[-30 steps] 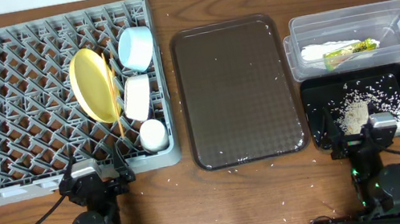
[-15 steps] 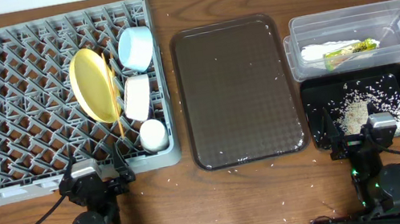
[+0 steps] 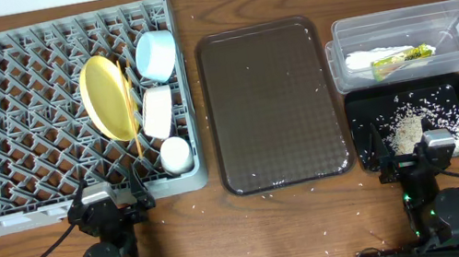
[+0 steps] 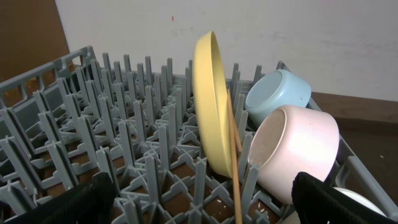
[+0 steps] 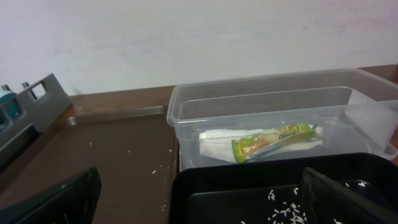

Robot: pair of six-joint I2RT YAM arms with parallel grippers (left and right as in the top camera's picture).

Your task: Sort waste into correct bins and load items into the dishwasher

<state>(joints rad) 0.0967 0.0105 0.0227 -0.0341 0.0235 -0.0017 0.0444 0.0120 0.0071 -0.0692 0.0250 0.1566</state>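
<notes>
The grey dish rack [image 3: 11,109] holds the yellow plate [image 3: 108,97] on edge, the light blue bowl [image 3: 156,55], the white bowl [image 3: 158,112], the white cup [image 3: 176,155] and the chopsticks [image 3: 131,112]. In the left wrist view the plate [image 4: 211,112], blue bowl [image 4: 278,94], white bowl [image 4: 295,152] and a chopstick [image 4: 234,162] stand in the rack [image 4: 93,137]. The clear tub [image 3: 407,43] holds the snack wrapper [image 3: 403,59] and white paper [image 3: 367,59]; the wrapper [image 5: 273,140] shows in the right wrist view. Rice [image 3: 416,127] lies in the black tray [image 3: 413,121]. My left gripper [image 3: 110,204] and right gripper [image 3: 412,156] are open and empty at the table's front.
The dark brown serving tray [image 3: 273,107] lies between the rack and the bins, with a few rice grains on it. Scattered grains lie on the wooden table [image 3: 274,224] near the front. Cables run from both grippers.
</notes>
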